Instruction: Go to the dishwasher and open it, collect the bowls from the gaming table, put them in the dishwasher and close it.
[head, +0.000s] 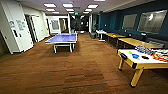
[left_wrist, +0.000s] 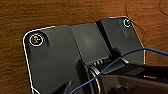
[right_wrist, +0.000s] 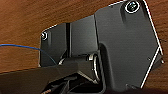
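Nearest in the head view, brown striped carpet (head: 82, 75) spreads across the whole foreground. To the right, close by, stands the gaming table (head: 125, 53), a counter with a white top, yellow sides and yellow legs. On it sit the bowls: the lime green bowl (head: 130, 52) toward the near left corner, and the blue bowl (head: 135, 56) just beside it, a little further in. A small dark object (head: 145, 57) lies near the blue one, and colourful flat items (head: 160, 56) crowd the counter's right end; what they are cannot be told.

Both wrist views look down on the same brown carpet past the robot's dark plate, with a thin blue cable (left_wrist: 130, 55) crossing each. Whether the left pincer or the right pincer is wide or narrow cannot be told, since the fingers are not made out.

Farther off, left of centre, a blue table-tennis table (head: 62, 38) stands on white legs. Along the dark teal wall on the right runs a row of wooden-topped tables (head: 135, 41). White cabinets (head: 17, 30) line the left side, and a corridor opens at the far end under ceiling light panels (head: 68, 5).
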